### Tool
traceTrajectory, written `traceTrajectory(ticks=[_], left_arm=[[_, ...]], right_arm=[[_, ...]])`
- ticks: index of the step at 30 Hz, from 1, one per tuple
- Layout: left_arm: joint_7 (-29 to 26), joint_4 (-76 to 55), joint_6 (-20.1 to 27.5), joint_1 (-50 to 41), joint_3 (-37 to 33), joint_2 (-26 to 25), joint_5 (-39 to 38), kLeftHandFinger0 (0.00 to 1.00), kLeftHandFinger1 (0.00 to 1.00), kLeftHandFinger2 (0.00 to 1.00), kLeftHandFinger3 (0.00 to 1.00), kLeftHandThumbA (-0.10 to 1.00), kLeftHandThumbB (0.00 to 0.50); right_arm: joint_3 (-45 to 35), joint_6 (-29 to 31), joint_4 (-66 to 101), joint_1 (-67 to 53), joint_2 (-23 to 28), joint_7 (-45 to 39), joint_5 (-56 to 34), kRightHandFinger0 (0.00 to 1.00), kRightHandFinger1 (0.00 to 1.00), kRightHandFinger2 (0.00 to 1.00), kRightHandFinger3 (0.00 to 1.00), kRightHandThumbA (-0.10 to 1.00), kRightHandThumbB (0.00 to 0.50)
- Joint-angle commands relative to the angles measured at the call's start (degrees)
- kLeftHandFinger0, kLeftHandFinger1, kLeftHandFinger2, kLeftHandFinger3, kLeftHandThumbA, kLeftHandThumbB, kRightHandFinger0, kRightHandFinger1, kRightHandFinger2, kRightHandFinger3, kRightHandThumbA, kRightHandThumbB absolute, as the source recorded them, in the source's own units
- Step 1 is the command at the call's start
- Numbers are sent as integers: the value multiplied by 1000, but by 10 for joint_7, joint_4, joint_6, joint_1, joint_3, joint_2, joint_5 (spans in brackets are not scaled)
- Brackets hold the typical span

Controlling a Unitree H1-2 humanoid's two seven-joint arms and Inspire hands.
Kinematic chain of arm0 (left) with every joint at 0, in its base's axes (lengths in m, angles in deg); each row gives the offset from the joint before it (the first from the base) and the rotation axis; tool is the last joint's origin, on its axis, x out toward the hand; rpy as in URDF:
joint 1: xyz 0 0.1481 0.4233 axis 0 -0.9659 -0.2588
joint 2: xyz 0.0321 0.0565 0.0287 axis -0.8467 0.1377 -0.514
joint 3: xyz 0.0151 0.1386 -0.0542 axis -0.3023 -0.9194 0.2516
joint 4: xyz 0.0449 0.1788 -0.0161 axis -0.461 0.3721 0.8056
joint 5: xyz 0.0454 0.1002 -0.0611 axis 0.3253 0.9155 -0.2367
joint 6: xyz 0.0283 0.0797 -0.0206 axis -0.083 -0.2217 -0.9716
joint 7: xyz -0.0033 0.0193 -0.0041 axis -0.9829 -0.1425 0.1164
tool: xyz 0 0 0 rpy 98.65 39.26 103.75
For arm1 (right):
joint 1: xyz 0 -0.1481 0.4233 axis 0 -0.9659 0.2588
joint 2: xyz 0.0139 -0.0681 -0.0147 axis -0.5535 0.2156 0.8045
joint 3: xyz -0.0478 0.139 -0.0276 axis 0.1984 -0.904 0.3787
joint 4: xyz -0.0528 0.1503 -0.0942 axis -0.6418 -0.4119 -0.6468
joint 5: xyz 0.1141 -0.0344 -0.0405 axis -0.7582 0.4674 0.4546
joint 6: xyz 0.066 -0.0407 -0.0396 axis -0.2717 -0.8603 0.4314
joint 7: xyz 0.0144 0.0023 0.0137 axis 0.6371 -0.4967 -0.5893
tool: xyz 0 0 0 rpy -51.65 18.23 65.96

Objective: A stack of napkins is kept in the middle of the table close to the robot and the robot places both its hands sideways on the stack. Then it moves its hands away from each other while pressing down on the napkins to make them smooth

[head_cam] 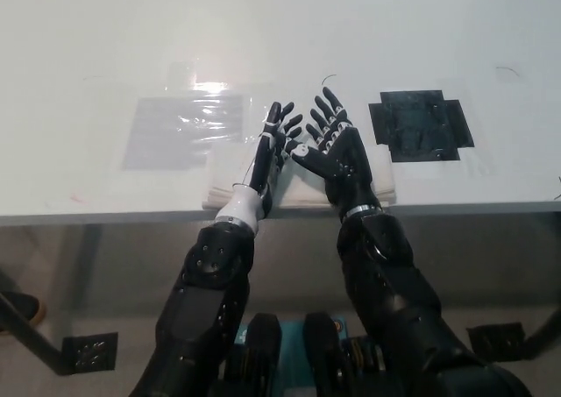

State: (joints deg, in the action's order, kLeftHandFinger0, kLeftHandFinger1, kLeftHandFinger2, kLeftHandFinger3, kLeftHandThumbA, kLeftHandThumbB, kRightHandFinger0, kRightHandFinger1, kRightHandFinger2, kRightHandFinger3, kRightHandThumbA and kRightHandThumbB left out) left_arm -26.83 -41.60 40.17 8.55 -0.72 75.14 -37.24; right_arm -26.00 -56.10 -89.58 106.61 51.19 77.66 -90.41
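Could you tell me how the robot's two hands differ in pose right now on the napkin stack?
The left hand stands edge-on, thin and sideways; the right hand lies flatter, its broad side facing the camera. The left hand's fingers are spread; the right hand's are spread too. Both rest over the napkin stack, nearly touching.

A single view is given, taken from the robot's head and aimed steeply down. The near edge of the white table [79,206] is seen close below, its top filling the upper half, with floor shown beneath.
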Motion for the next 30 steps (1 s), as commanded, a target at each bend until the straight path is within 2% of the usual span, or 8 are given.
traceTrajectory(ticks=[1, 7, 10, 12, 16, 22, 25, 30], left_arm=[[4, -7, -5, 17, 15, -18, -14, 1000, 1000, 1000, 1000, 1000, 365], [12, -25, -23, 26, 28, -37, -24, 1000, 1000, 1000, 1000, 1000, 360], [16, -35, -36, 28, 32, -50, -24, 1000, 1000, 1000, 1000, 1000, 367], [19, -35, -37, 30, 34, -56, -28, 1000, 1000, 1000, 1000, 1000, 341], [24, -37, -36, 31, 37, -64, -35, 1000, 1000, 1000, 1000, 1000, 339], [13, -34, -39, 37, 39, -74, -30, 1000, 1000, 1000, 1000, 1000, 362], [12, -33, -43, 36, 41, -80, -29, 1000, 1000, 1000, 1000, 1000, 366], [15, -31, -41, 34, 46, -85, -34, 1000, 1000, 1000, 1000, 1000, 351]], right_arm=[[-12, 9, -6, 21, 10, -12, -16, 1000, 1000, 1000, 1000, 1000, 191], [-21, 5, 8, 15, 20, -20, -25, 1000, 1000, 1000, 1000, 1000, 208], [-19, 11, 10, 13, 29, -13, -17, 1000, 1000, 1000, 1000, 1000, 191], [-23, 12, 6, 13, 36, -14, -21, 1000, 1000, 1000, 1000, 1000, 179], [-30, 10, 2, 15, 44, -14, -25, 1000, 1000, 1000, 1000, 1000, 178], [-43, 10, 0, 16, 58, -24, -34, 1000, 1000, 1000, 1000, 1000, 181], [-49, 4, 9, 11, 64, -21, -38, 1000, 1000, 1000, 1000, 1000, 146], [-56, 5, 10, 8, 70, -25, -44, 1000, 1000, 1000, 1000, 1000, 155]])
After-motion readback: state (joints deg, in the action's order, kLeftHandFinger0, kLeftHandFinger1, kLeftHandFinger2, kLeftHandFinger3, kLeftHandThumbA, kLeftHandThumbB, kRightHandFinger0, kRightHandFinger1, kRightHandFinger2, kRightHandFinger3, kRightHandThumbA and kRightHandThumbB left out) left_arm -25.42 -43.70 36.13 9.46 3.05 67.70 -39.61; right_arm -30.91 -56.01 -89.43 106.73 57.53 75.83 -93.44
